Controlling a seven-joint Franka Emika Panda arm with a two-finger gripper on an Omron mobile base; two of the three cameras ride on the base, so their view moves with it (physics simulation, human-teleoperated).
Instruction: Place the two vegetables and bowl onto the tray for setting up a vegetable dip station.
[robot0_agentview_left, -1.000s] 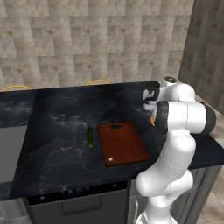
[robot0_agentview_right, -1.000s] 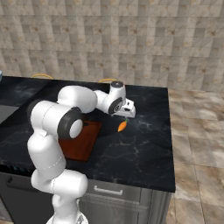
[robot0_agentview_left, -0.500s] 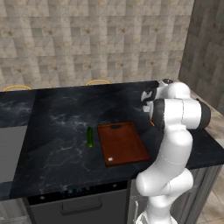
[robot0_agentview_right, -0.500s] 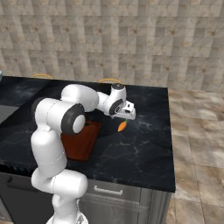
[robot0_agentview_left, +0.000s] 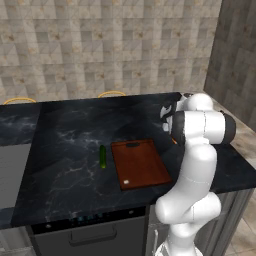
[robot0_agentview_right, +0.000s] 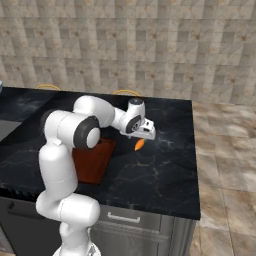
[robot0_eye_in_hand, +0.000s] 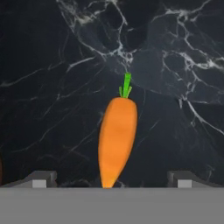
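Black marble counter (robot0_eye_in_hand: 52, 65) under gripper (robot0_eye_in_hand: 111, 179), jaws fully spread; carrot (robot0_eye_in_hand: 116, 140) between fingertips, ungrasped

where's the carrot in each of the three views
Left base view: a thin orange sliver of the carrot at the arm's left edge, right of the tray.
Right base view: carrot on the dark counter, just below the open end effector, right of the tray.
Hand view: carrot centred, green top pointing up, between the fingertips.
Shared landmark: the tray.
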